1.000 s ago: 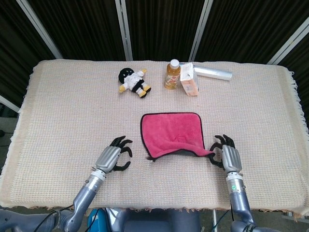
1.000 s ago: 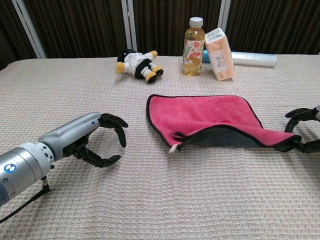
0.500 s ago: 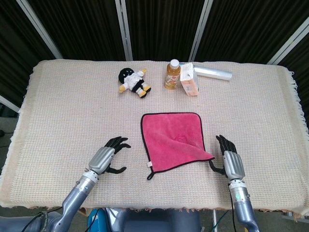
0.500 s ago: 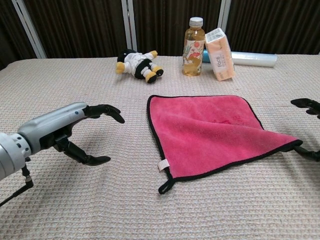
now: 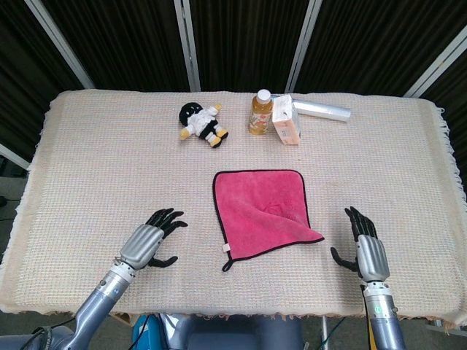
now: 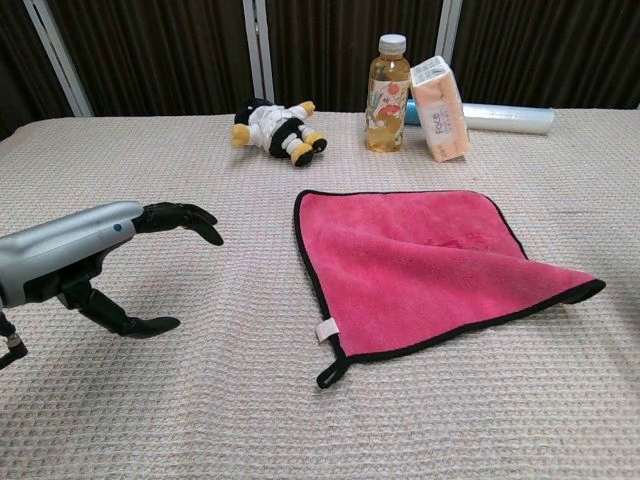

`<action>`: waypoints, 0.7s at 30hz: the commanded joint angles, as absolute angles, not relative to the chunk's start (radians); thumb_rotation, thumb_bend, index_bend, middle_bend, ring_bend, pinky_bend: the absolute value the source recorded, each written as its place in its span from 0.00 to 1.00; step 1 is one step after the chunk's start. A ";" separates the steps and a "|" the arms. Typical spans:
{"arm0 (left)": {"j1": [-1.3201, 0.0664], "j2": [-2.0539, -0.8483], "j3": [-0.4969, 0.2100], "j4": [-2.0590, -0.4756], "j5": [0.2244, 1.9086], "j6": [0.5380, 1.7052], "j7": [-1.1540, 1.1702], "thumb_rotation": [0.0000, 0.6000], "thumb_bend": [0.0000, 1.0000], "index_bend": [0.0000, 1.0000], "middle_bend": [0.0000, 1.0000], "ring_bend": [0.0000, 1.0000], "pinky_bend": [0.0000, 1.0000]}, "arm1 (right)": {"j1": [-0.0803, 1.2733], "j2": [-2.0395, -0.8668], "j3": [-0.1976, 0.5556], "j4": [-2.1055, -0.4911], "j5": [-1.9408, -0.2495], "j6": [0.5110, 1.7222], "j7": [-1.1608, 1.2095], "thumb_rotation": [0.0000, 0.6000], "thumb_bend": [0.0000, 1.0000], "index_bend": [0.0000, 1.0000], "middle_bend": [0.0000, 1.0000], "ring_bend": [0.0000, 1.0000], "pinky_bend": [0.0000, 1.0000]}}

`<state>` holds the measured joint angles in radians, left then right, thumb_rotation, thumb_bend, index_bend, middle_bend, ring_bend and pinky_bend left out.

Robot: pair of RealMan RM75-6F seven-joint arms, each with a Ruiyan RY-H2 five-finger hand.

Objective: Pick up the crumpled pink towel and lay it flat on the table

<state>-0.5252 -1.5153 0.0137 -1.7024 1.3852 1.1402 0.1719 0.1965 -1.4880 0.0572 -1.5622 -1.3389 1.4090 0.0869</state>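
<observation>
Both hands have drawn back toward the near table edge since a second ago, the right letting go of the towel's near-right corner. Left hand [image 5: 149, 243] and right hand [image 5: 365, 248] hover with fingers spread, holding nothing. Between them, slightly nearer the right hand, the pink towel [image 5: 264, 210] lies spread on the woven cream tablecloth [image 5: 95, 160]: soft microfibre, black-piped, roughly square, its near-right corner slightly puckered. Beyond sit a plush doll [image 5: 201, 122], tea bottle [image 5: 260, 112], tissue pack [image 5: 286, 121] and film roll [image 5: 325, 110].
</observation>
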 commanded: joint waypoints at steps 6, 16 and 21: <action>-0.613 -1.527 -0.008 -1.800 1.328 1.034 0.508 1.00 0.63 0.16 0.07 0.00 0.00 | 0.176 -1.448 0.056 -1.587 -1.373 1.414 0.129 1.00 0.32 0.00 0.00 0.00 0.00; -0.692 -1.671 -0.048 -1.783 1.169 0.967 0.710 1.00 0.73 0.14 0.07 0.00 0.00 | 0.173 -1.431 0.065 -1.602 -1.388 1.401 0.165 1.00 0.32 0.00 0.00 0.00 0.00; -0.732 -1.759 -0.055 -1.731 1.086 0.956 0.802 1.00 0.73 0.14 0.07 0.00 0.00 | 0.170 -1.417 0.069 -1.610 -1.387 1.390 0.189 1.00 0.32 0.00 0.00 0.00 0.00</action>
